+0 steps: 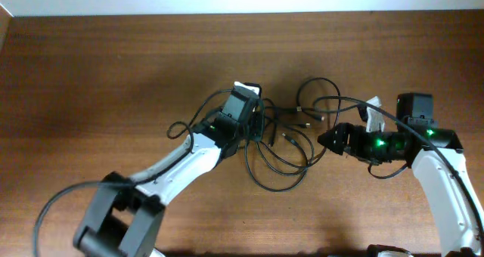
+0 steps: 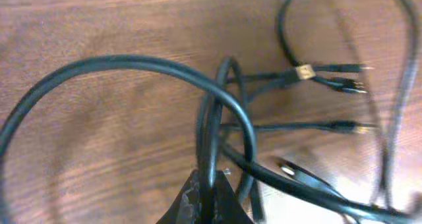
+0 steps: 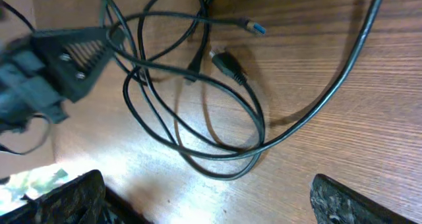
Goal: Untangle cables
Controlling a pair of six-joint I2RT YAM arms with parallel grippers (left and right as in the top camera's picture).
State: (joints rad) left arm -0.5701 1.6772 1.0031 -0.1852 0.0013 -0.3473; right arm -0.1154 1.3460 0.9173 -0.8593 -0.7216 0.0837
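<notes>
The cables lie as a tangle of thin black loops at the table's centre, with several plug ends fanned out on its right side. My left gripper sits at the tangle's left edge. In the left wrist view it is shut on one black cable strand that rises from between the fingers, with plugs beyond it. My right gripper is open and empty just right of the loops. Its wide-apart fingers frame the cable loops and a black plug.
A thicker black wire arcs from the tangle's upper right toward the right arm, and also crosses the right wrist view. Another black wire loops from the left arm's base. The wooden table runs to a pale far edge.
</notes>
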